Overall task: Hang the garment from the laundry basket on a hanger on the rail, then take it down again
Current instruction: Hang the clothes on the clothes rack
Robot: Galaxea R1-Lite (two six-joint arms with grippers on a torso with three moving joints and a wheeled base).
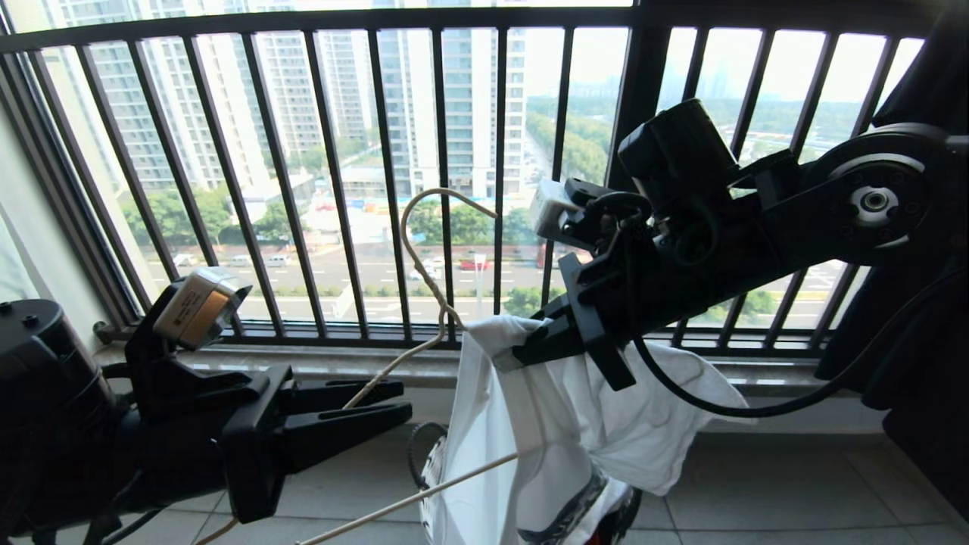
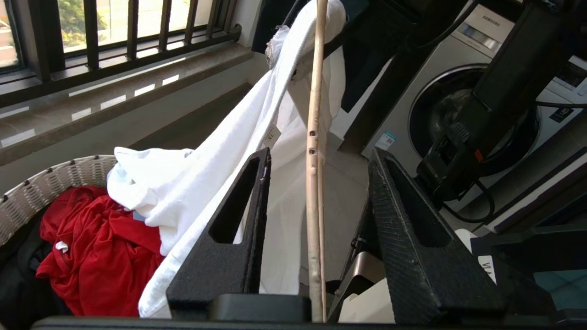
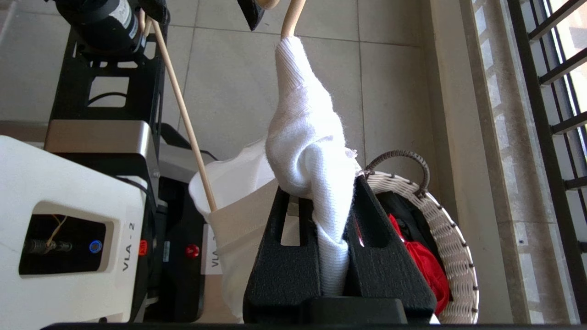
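Left gripper [image 2: 316, 183] jaws stand apart around the hanger [image 2: 315, 137]. Right gripper [image 3: 330, 220] clamps the garment [image 3: 312, 151] above the laundry basket [image 3: 454, 229] on grey floor tiles [image 3: 229, 68] beside the window railing [image 1: 341, 151].

A white knit with a dark print is shown by the garment [image 3: 307, 151], with a small pale size tag seen at its neck. The hanger [image 1: 424, 250] is coloured cream-white, with a few dark specks along one arm. The laundry basket [image 3: 451, 238] is woven in white with dark stitching at the rim and a dark braided loop handle. A bright red garment [image 2: 91, 243] is seen inside it, beside something black. Both the left gripper [image 2: 316, 238] and the right gripper [image 3: 332, 270] are finished in matte black, as is the barred window railing [image 1: 333, 182]
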